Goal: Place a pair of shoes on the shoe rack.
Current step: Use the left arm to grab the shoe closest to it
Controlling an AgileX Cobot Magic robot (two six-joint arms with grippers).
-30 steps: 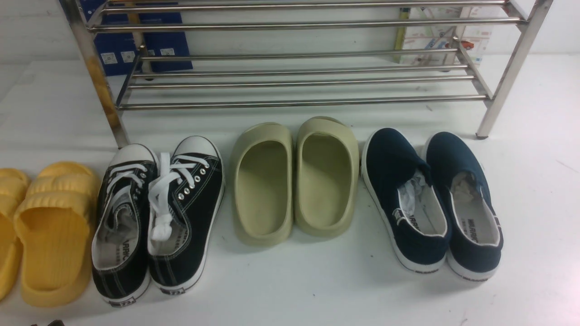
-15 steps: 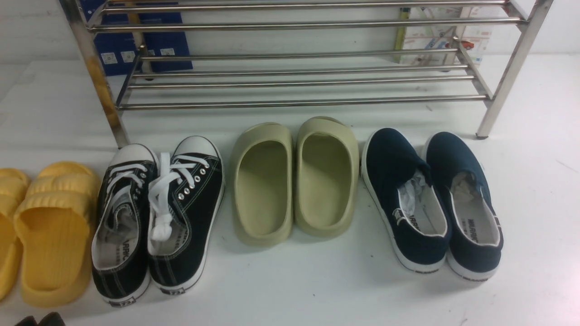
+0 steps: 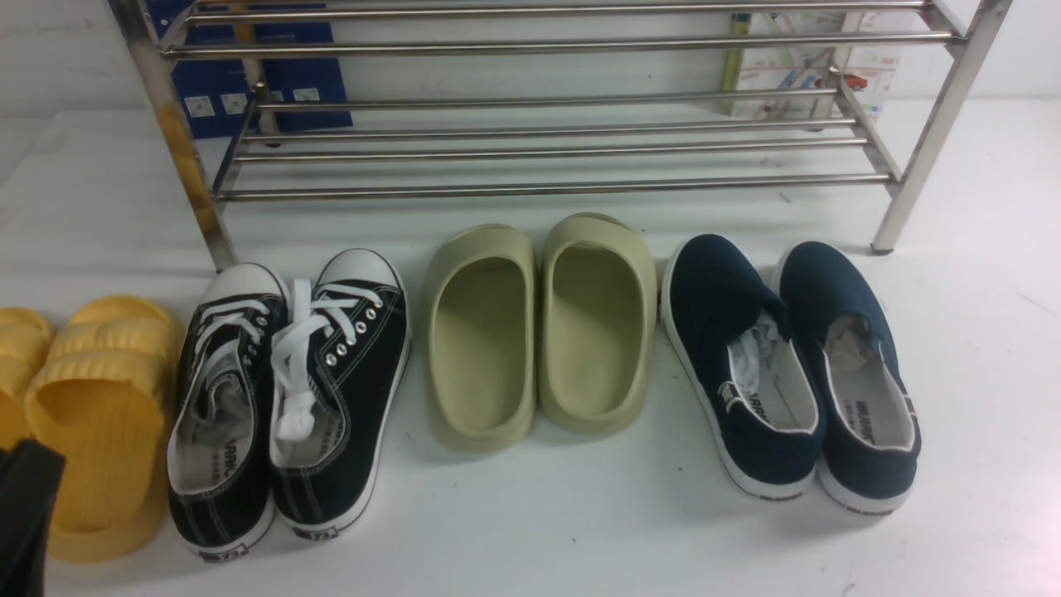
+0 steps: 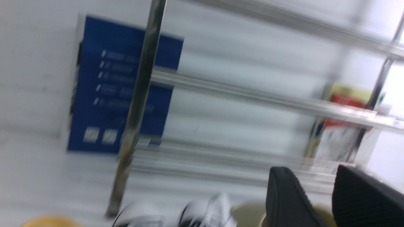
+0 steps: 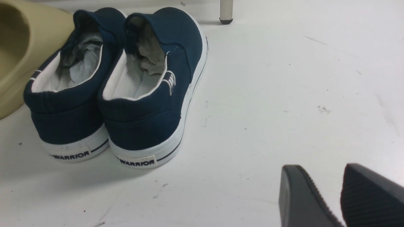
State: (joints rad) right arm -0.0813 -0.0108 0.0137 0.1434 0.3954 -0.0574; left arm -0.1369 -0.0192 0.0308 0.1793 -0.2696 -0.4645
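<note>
The two black canvas sneakers (image 3: pixel 286 390) with white toe caps and laces stand side by side on the white table, toes toward the steel shoe rack (image 3: pixel 539 153). My left gripper (image 3: pixel 29 497) shows at the bottom left corner, in front of the yellow slippers and left of the sneakers. In the blurred left wrist view its jaws stand apart and empty (image 4: pixel 311 171), with the sneakers (image 4: pixel 202 211) and a rack leg (image 4: pixel 139 94) ahead. My right gripper (image 5: pixel 318 168) is open and empty over bare table; it is out of the front view.
Olive-green clogs (image 3: pixel 539 332) sit right of the sneakers, then navy slip-ons (image 3: pixel 787 373), which also show in the right wrist view (image 5: pixel 120 88). Yellow slippers (image 3: pixel 91 414) lie at the far left. A blue box (image 3: pixel 249 75) and a printed box (image 3: pixel 796 66) stand behind the rack.
My left gripper has risen into the front view at the bottom left, now covering part of the yellow slipper. The shoes have not moved.
</note>
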